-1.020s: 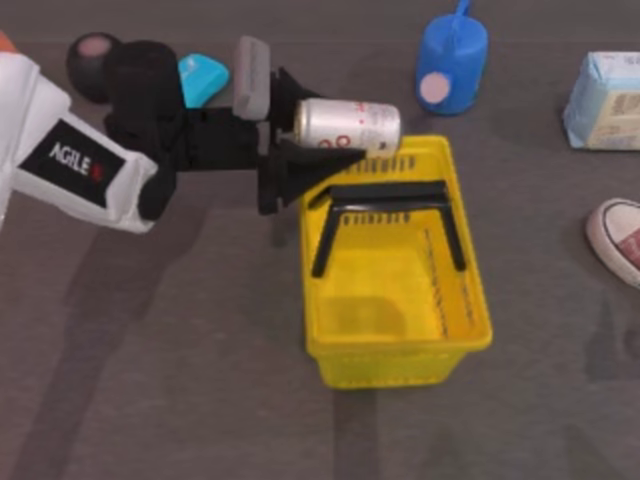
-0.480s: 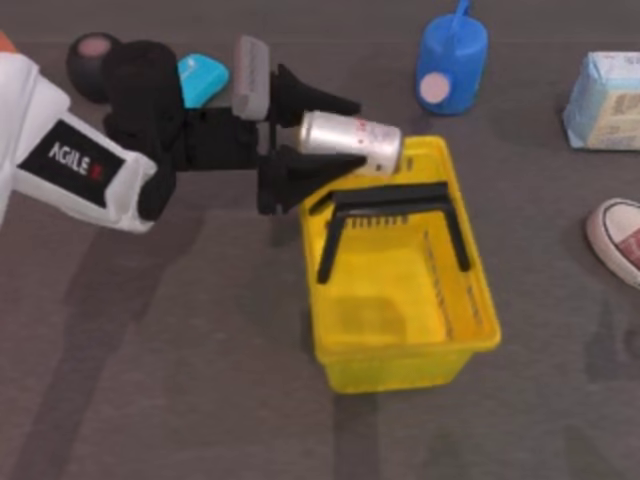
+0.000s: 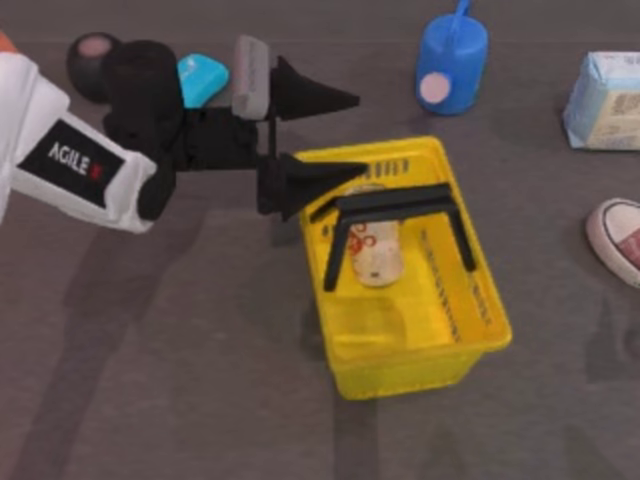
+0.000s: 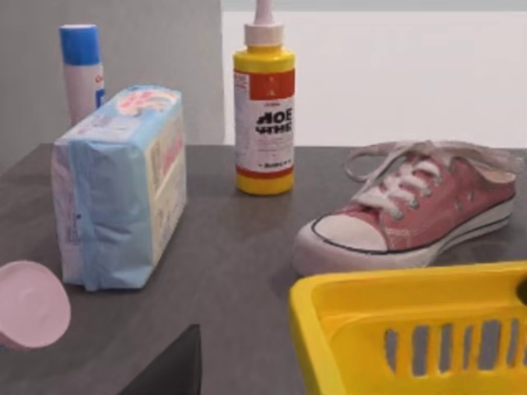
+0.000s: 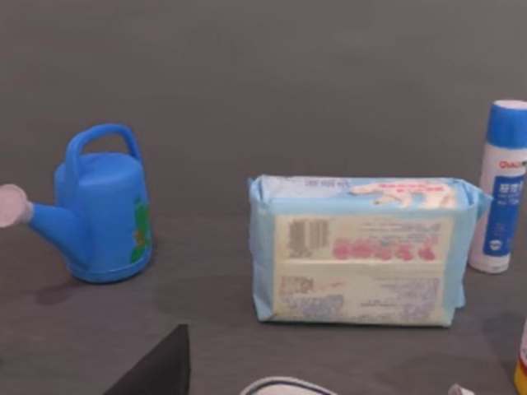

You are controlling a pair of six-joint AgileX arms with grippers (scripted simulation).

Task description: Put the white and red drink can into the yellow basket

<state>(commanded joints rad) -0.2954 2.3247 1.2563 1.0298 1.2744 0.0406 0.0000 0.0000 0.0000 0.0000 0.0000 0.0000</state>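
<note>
The white and red drink can (image 3: 375, 247) was between the left arm's fingers a moment ago, up over the far rim of the yellow basket (image 3: 480, 310). Now it lies inside the basket, on the bottom, partly under the black handle (image 3: 395, 205). The basket has also slid a bit toward the right and the near side of the tabletop (image 3: 180, 380).

The left gripper (image 3: 345, 135) hangs at the basket's far left corner. Its two black fingers are spread wide and hold nothing. One finger tip (image 3: 345, 170) is over the basket's rim and the other (image 3: 340, 100) is over the tabletop behind it.

The can lies on its side. Its long way runs from the far side of the basket to the near side, and one round end points toward the handle.

Behind the basket stands a blue watering can (image 3: 452, 60). At the right are a pale blue packet (image 3: 605, 100) and a pink sneaker (image 3: 620, 238). The right gripper cannot be seen in the top view
</note>
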